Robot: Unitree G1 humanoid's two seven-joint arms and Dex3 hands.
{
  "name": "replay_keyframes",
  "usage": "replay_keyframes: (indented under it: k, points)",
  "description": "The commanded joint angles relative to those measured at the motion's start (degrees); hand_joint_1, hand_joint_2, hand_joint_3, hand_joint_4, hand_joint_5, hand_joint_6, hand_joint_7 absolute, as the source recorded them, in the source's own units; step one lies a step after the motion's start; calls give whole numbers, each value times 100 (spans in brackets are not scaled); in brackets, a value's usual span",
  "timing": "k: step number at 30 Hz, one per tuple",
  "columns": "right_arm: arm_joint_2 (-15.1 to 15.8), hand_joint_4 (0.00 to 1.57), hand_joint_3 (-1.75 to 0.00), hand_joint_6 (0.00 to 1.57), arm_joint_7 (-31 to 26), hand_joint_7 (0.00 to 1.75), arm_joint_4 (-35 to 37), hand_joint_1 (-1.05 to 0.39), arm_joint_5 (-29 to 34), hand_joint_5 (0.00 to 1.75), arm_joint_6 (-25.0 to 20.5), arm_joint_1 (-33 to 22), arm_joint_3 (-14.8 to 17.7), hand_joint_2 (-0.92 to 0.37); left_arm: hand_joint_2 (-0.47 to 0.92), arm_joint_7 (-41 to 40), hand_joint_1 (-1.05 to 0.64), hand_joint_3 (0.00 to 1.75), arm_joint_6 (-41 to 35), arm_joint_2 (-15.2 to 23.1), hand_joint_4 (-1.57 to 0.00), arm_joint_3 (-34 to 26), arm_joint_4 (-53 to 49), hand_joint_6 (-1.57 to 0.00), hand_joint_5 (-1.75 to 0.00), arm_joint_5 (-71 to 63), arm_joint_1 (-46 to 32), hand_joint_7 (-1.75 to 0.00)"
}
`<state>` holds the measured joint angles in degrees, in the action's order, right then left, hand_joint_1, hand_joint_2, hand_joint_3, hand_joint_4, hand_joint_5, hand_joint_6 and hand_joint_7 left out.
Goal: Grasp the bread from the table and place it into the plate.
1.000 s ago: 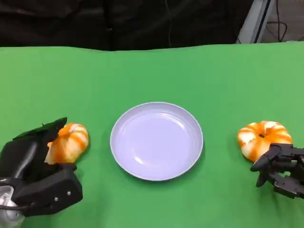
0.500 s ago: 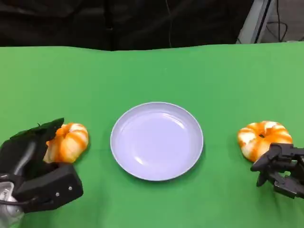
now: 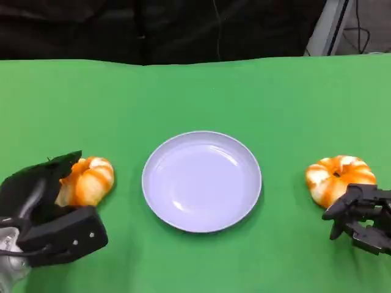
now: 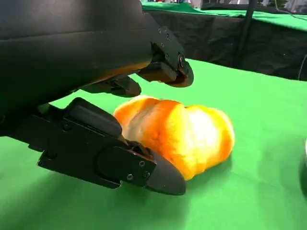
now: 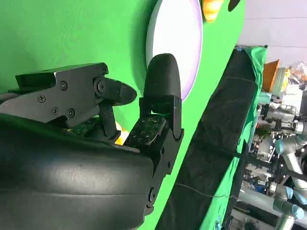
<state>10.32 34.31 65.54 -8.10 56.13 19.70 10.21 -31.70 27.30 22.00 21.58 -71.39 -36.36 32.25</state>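
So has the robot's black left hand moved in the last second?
Yes, slightly: the left hand has drifted away from the near table edge, away from the white round plate, fingers around the orange-striped bread.

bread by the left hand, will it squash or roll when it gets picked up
The bread looks puffy and rounded, so it is probably soft and light and may dent under the left hand. Its ridged dome could let it rock or slide on the green cloth. The glazed crust might be a little slick against the fingers.
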Motion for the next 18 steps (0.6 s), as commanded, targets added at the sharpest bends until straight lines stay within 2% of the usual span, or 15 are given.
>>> replay_keyframes:
  k: [1,8,18]
  points:
    - [108,87,-52,95,26,92,-26,8,-53,139,16,-25,47,-89,85,112,-31,0,-11,-9,-39,21,-79,-37,0,48,104,0]
    - [105,87,-51,95,36,91,-22,6,-57,138,24,-23,52,-89,84,169,-12,0,0,-43,-39,73,-79,-37,0,46,140,0]
    - [100,87,-50,95,60,90,-37,6,-79,138,-9,-40,62,-89,85,216,-5,1,-123,-117,-37,222,-127,-37,0,-15,198,0]
